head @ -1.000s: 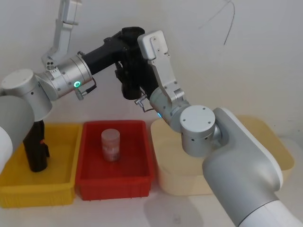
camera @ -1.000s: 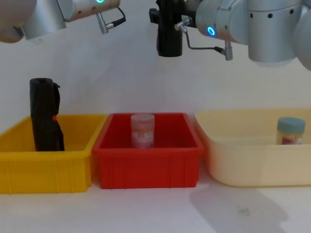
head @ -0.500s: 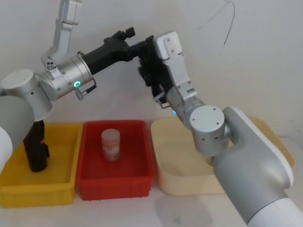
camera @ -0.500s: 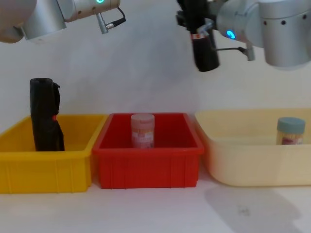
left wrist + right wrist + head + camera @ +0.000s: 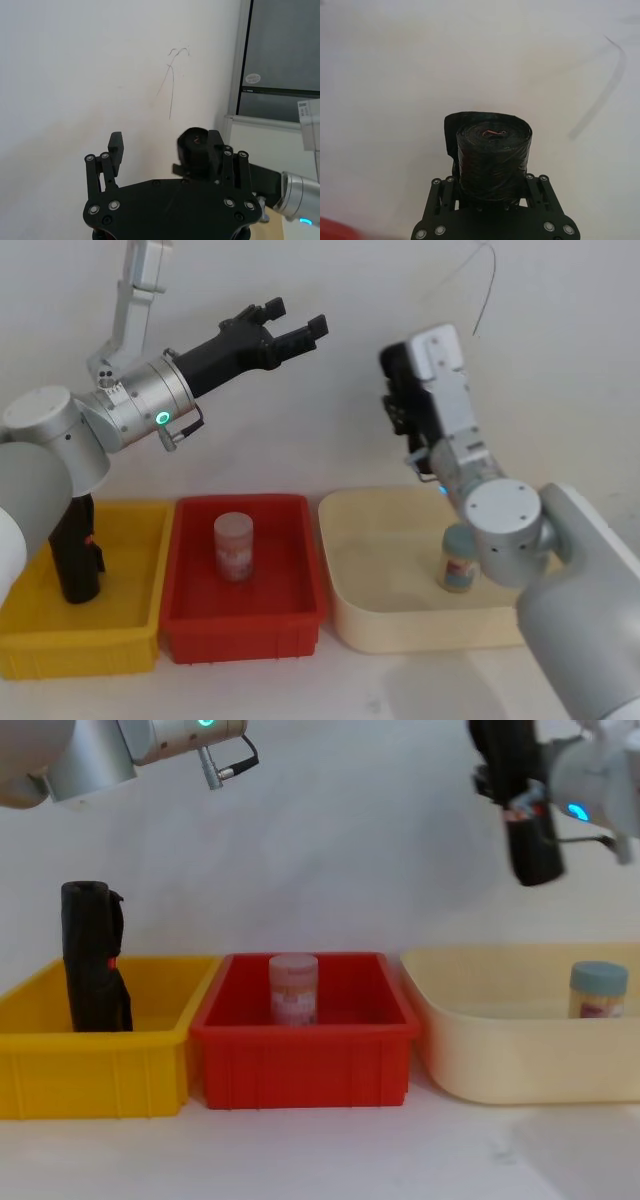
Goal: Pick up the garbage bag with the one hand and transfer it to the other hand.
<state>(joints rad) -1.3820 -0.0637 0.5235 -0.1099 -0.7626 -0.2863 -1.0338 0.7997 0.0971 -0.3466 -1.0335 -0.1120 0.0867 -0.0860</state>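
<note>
Garbage bag (image 5: 528,820) hangs near-upright, long axis vertical, clamped in the right hand (image 5: 490,187) at the chest view's upper right above the cream bin (image 5: 520,1060), well apart from the empty, spread-fingered left hand (image 5: 285,335) at upper left.

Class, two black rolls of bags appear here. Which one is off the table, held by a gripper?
The garbage bag clamped in the right gripper, high above the cream tub. The other black roll stands in the yellow bin.
</note>
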